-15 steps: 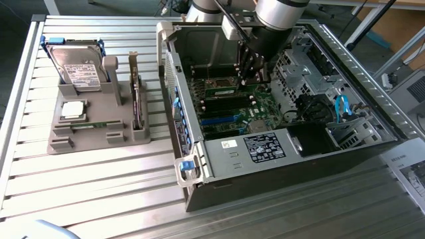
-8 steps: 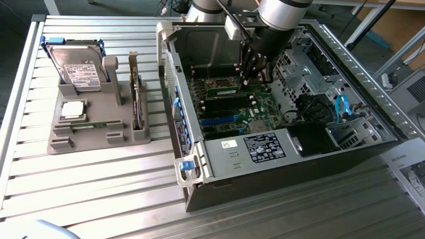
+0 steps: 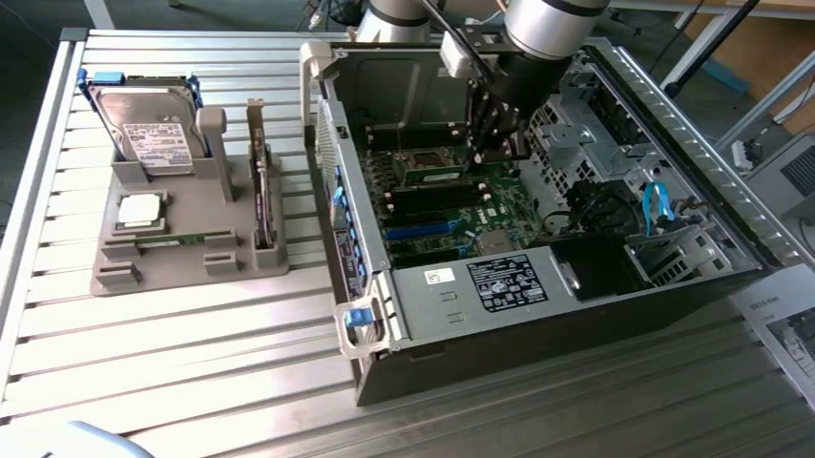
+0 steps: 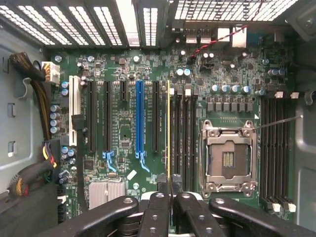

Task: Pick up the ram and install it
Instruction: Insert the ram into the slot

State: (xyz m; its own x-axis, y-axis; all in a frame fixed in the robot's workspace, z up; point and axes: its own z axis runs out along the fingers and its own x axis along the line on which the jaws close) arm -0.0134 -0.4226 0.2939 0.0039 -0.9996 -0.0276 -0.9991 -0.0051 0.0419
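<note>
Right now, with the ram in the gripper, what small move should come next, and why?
Probably lower it straight down, slowly: the gripper is shut on the ram, which hangs edge-on, parallel to the black memory slots beside the processor socket.

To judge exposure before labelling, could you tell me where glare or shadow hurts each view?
Exterior view: strong glare on the table slats, case interior in shadow. Wrist view: case vents blown out white, motherboard evenly lit.
</note>
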